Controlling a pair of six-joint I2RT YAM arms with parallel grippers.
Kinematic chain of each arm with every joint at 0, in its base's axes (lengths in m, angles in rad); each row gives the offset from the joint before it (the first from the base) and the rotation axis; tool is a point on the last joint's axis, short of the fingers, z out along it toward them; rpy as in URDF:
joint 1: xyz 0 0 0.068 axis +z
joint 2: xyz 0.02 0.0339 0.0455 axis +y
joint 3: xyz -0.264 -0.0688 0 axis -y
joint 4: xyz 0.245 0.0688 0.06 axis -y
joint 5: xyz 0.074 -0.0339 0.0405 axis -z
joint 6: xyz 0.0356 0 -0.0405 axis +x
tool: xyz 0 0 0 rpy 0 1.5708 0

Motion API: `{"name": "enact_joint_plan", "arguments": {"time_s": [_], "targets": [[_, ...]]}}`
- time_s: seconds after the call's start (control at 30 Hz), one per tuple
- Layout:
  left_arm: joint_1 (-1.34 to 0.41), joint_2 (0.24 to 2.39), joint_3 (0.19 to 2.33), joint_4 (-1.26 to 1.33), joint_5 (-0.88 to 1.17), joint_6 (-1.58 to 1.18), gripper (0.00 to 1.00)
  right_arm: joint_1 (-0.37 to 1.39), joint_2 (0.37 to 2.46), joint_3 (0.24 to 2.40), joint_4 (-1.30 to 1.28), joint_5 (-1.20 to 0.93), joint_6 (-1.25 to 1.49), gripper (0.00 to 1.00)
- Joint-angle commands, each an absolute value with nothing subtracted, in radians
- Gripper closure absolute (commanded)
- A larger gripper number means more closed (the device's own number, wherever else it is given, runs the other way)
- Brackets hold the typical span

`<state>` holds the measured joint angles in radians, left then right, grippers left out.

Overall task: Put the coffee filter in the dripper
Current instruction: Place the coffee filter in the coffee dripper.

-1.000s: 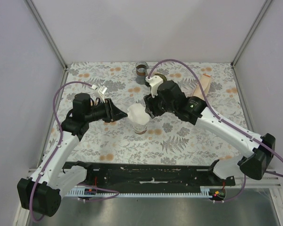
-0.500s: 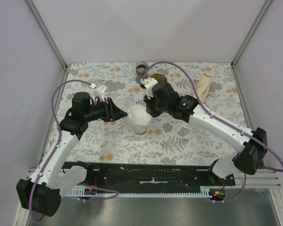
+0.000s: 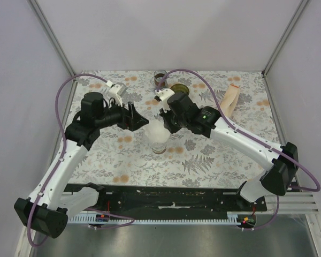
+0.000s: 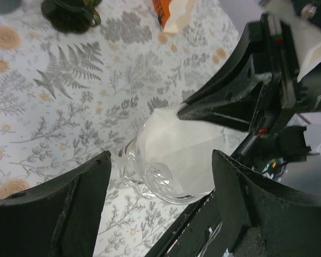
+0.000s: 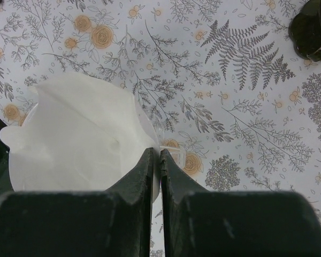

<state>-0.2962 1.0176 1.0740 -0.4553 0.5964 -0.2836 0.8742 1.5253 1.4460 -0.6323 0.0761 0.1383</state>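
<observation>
The white coffee filter (image 3: pixel 158 130) stands open as a cone in the mouth of a clear glass dripper (image 3: pixel 160 145) at mid table. My right gripper (image 3: pixel 165 123) is shut on the filter's right edge at the dripper rim; the right wrist view shows its fingers (image 5: pixel 147 166) pinching the filter (image 5: pixel 80 134). My left gripper (image 3: pixel 143 121) is open and empty just left of the filter, which lies ahead of it (image 4: pixel 176 144) with the dripper (image 4: pixel 150 184). The dark olive glass mug stands apart near the back, empty, and also shows in the wrist views (image 4: pixel 69 12) (image 5: pixel 312 29).
A glass jar with a brown band (image 3: pixel 160 79) stands at the back beside the mug. A long peach packet (image 3: pixel 230 99) lies at the back right. Grey walls and metal posts close in the floral table (image 3: pixel 214 155) on three sides.
My left arm has lifted and swung slightly toward the back, its gripper still open by the filter. My right gripper has shifted a little left. The filter stays on the dripper.
</observation>
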Motion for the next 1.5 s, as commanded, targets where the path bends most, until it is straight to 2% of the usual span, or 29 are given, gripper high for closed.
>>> {"name": "enact_joint_plan", "arguments": {"time_s": [0.0, 0.13, 0.23, 0.33, 0.5, 0.83, 0.87, 0.9, 1.0, 1.13, 1.33, 1.47], "targets": [[-0.390, 1.052, 1.078, -0.537, 0.477, -0.117, 0.17, 0.880, 1.531, 1.491, -0.646, 0.098, 0.137, 0.88], [-0.460, 1.092, 1.112, -0.566, 0.384, -0.045, 0.14, 0.881, 1.537, 1.493, -0.646, 0.103, 0.138, 0.88], [-0.503, 1.124, 1.130, -0.578, 0.322, -0.012, 0.16, 0.882, 1.543, 1.503, -0.649, 0.104, 0.135, 0.88], [-0.514, 1.147, 1.150, -0.601, 0.288, 0.024, 0.32, 0.887, 1.546, 1.508, -0.650, 0.110, 0.135, 0.88], [-0.538, 1.158, 1.170, -0.652, 0.322, 0.052, 0.45, 0.885, 1.542, 1.506, -0.655, 0.126, 0.126, 0.88], [-0.548, 1.192, 1.200, -0.724, 0.353, 0.052, 0.92, 0.885, 1.534, 1.496, -0.653, 0.135, 0.120, 0.88], [-0.548, 1.198, 1.204, -0.723, 0.351, 0.052, 0.93, 0.885, 1.531, 1.496, -0.653, 0.135, 0.121, 0.88], [-0.551, 1.201, 1.210, -0.723, 0.353, 0.052, 0.92, 0.885, 1.531, 1.496, -0.652, 0.137, 0.121, 0.88], [-0.557, 1.223, 1.241, -0.724, 0.374, 0.048, 0.68, 0.887, 1.529, 1.494, -0.643, 0.140, 0.121, 0.88], [-0.568, 1.262, 1.296, -0.733, 0.380, 0.046, 0.49, 0.887, 1.526, 1.494, -0.637, 0.130, 0.120, 0.87], [-0.601, 1.318, 1.322, -0.798, 0.322, 0.107, 0.39, 0.888, 1.519, 1.488, -0.629, 0.129, 0.114, 0.87], [-0.601, 1.353, 1.322, -0.807, 0.238, 0.121, 0.38, 0.887, 1.516, 1.482, -0.620, 0.129, 0.114, 0.86]]}}
